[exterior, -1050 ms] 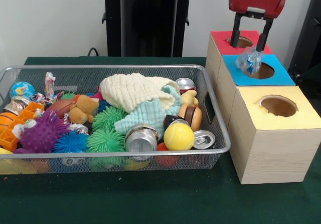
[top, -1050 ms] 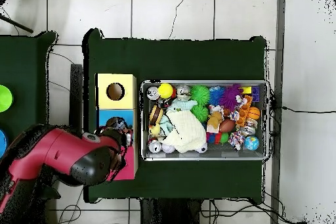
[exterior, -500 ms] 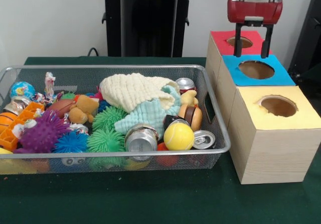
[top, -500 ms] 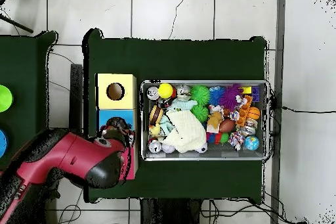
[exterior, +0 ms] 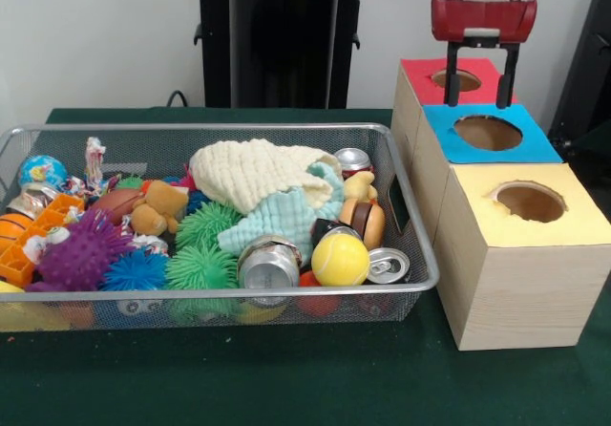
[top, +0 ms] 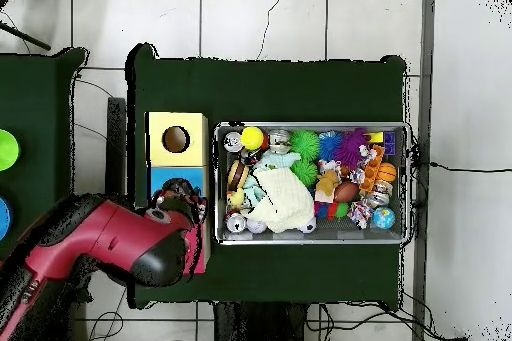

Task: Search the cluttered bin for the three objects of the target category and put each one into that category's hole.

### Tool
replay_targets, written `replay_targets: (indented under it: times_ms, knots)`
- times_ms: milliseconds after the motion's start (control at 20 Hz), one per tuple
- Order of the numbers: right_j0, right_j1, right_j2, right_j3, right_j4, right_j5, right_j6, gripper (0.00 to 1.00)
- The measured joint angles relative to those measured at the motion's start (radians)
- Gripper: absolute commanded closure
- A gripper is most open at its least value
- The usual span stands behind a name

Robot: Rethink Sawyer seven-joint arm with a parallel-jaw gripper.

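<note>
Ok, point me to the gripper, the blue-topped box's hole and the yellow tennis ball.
gripper (exterior: 481, 65), front view, midway between its open fingertips.
blue-topped box's hole (exterior: 488, 133), front view, inside the opening.
yellow tennis ball (exterior: 340, 260), front view, its middle.

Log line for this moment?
gripper: open, empty | position: above red box and blue box | bin: still cluttered

One wire bin, three boxes with holes: red, blue, yellow. Three cans, four spiky balls, two cloths.
</note>
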Motion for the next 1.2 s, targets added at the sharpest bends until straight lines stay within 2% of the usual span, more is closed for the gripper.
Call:
replay_targets:
  times_ms: [400,500,800,1000,1200]
  knots:
    - [-0.047,0.065,-0.149,-0.008,0.019,-0.192,0.000,0.00]
    - [-0.053,0.065,-0.163,-0.018,0.016,-0.211,0.000,0.00]
    - [-0.054,0.049,-0.152,-0.054,-0.019,-0.173,0.000,0.00]
    - [-0.065,0.052,-0.131,-0.083,-0.040,-0.081,0.000,0.00]
    - [-0.077,0.053,-0.103,-0.100,-0.066,-0.039,0.000,0.00]
